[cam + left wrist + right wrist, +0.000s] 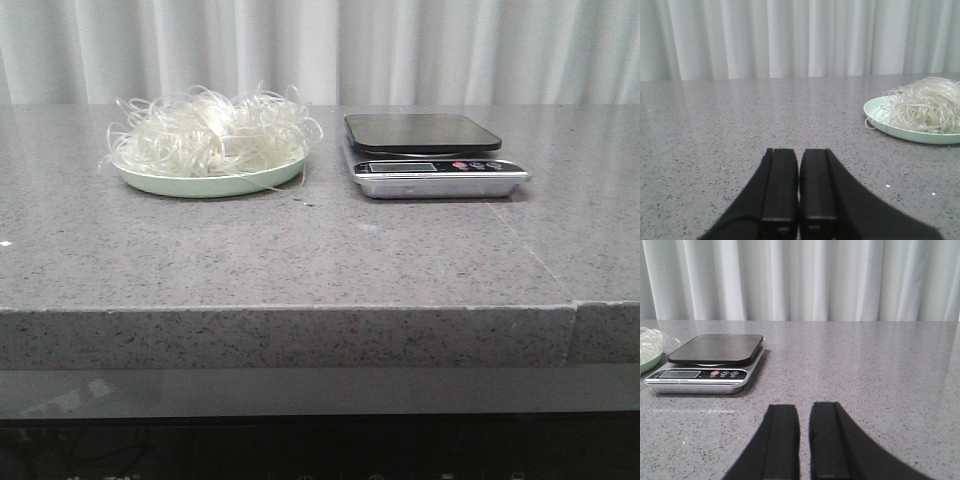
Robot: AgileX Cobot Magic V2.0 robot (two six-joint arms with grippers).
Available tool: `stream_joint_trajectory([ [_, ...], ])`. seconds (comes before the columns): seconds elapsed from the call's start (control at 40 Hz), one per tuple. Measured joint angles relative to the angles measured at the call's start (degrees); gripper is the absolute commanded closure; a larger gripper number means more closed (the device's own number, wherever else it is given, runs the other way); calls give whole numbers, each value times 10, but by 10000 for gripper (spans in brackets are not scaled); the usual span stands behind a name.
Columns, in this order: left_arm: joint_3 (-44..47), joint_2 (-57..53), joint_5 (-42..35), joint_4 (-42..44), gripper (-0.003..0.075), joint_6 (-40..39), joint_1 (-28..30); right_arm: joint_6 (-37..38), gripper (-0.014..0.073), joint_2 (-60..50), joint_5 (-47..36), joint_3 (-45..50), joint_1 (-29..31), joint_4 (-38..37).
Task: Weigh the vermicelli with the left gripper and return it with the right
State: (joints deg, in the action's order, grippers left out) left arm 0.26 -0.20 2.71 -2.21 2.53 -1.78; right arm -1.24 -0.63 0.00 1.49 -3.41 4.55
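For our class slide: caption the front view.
Vermicelli heaped on green plate, beside an empty kitchen scale.
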Motion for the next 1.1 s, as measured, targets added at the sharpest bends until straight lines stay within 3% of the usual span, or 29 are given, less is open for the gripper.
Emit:
stream_joint_trajectory([
  [0.9, 0, 0, -22, 0, 564, 0, 0, 0, 360, 0, -35, 0, 0, 0],
  [1.1, -53, 0, -6, 0, 564, 0, 0, 0, 360, 0, -4, -68, 0, 0],
])
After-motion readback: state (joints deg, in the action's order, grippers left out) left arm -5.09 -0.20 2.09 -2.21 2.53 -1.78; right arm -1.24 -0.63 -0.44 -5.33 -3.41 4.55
